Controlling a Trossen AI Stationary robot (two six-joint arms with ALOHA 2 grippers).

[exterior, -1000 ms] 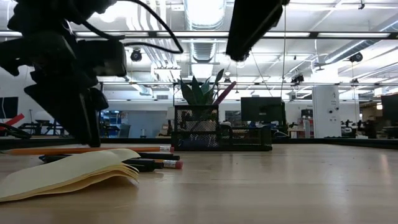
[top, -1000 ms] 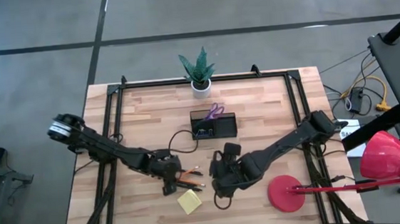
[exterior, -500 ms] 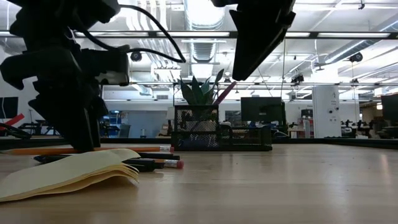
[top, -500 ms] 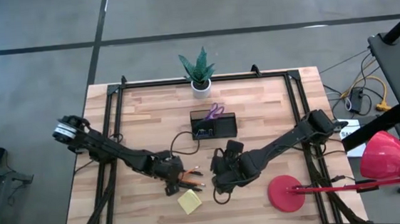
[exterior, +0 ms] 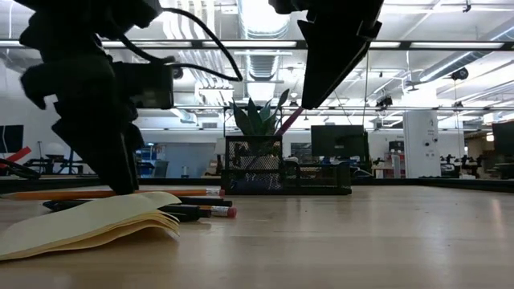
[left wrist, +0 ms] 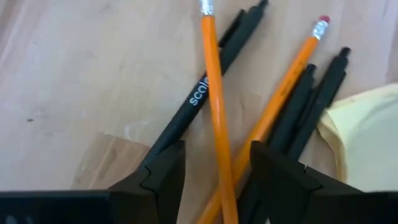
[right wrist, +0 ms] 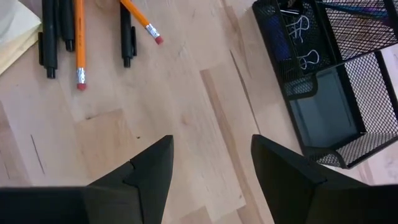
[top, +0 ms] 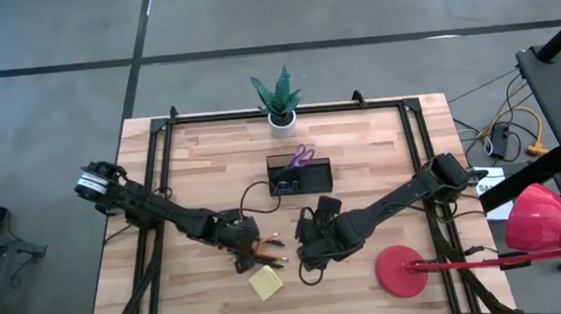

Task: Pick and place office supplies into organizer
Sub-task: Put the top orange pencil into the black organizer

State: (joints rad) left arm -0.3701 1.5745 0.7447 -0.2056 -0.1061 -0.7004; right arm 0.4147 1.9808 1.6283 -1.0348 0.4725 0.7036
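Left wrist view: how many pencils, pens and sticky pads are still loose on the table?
Orange pencils: 2
Black pens: 3
Sticky pad: 1
Total: 6

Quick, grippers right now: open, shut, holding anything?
Left gripper: open, straddling an orange pencil, not gripping it.
Right gripper: open, empty, above bare table.
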